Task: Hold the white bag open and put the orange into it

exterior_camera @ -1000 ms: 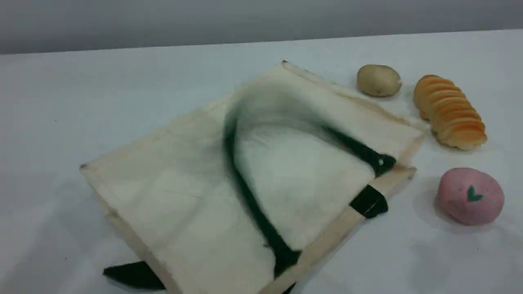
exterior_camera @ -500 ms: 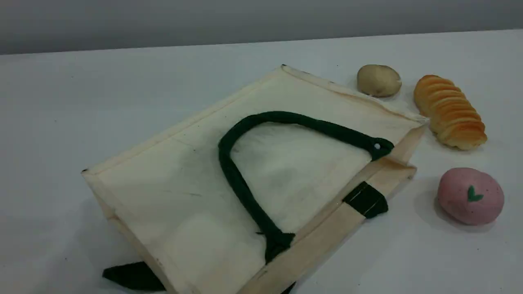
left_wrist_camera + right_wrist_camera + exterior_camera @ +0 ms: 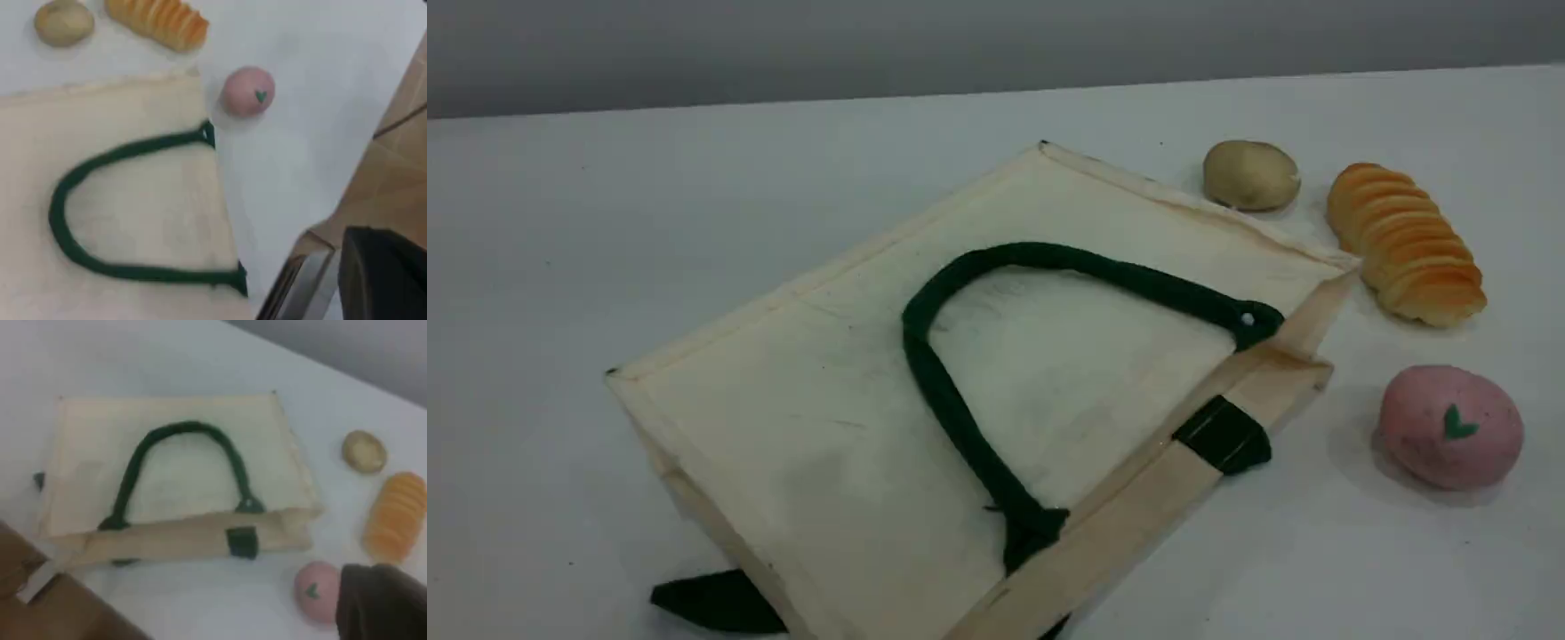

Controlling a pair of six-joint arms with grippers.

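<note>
The white bag [image 3: 827, 418] lies flat across the middle of the table, its mouth edge toward the front right. One dark green rope handle [image 3: 943, 391] curves over its top face. A green strap patch [image 3: 1223, 436] sits on the folded mouth edge. The bag also shows in the left wrist view [image 3: 133, 200] and the right wrist view [image 3: 173, 453]. The orange is out of view. Neither arm appears in the scene view. My left gripper [image 3: 383, 277] shows only a dark tip, high above the table edge. My right gripper [image 3: 380, 600] shows a dark tip above the pink ball. Both are shut.
A potato [image 3: 1251, 175] and a ridged golden bread loaf [image 3: 1405, 242] lie at the back right. A pink speckled ball [image 3: 1449, 427] with a green mark sits right of the bag's mouth. The table edge and brown floor [image 3: 400, 147] show in the left wrist view.
A second ago the bag's top face and handle were blurred and bulged upward. They have dropped and now lie flat and still. The foods have not moved.
</note>
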